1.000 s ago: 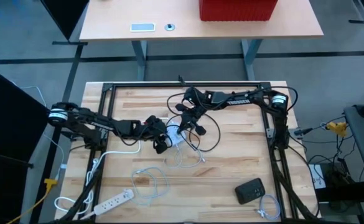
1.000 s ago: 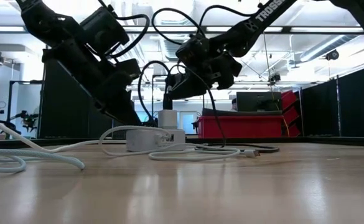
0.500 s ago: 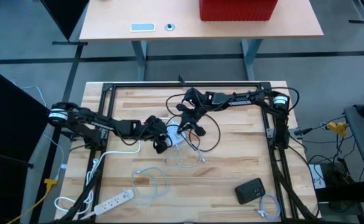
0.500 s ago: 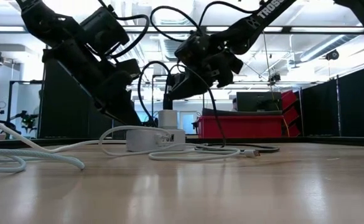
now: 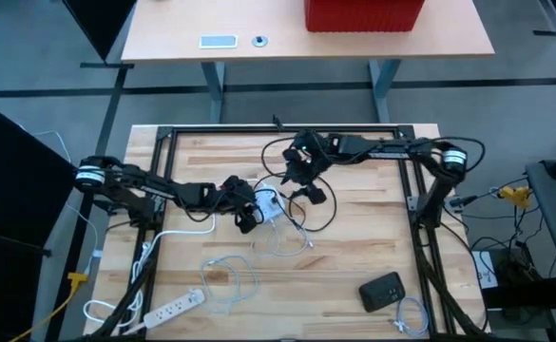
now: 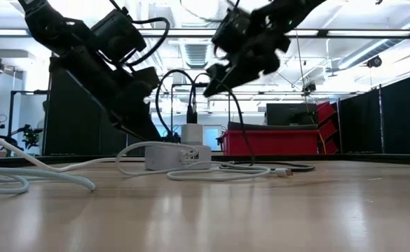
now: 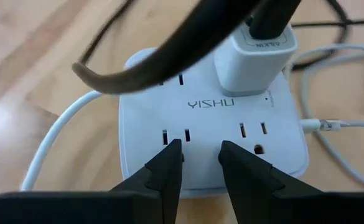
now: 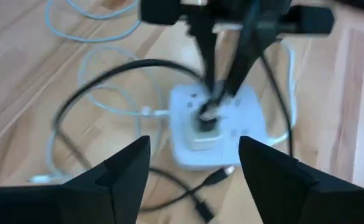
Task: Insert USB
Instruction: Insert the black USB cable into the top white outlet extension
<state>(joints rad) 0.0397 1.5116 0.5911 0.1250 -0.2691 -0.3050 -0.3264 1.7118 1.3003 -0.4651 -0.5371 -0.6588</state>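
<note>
USB charger (image 7: 254, 57) stands plugged into the white power cube (image 7: 213, 134) mid-table, its black cable (image 6: 236, 133) (looping upward) attached. My right claw (image 6: 222, 73) hangs above, fingers spread, empty; my left claw (image 7: 197, 163) is part open at the cube's top, pinching nothing. Best to lift straight, avoiding the cable.

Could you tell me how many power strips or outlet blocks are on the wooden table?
2: a white outlet block at the table's middle, beside the left gripper, with a charger plugged in, and a long white power strip near the front-left corner. None seems hidden.
</note>
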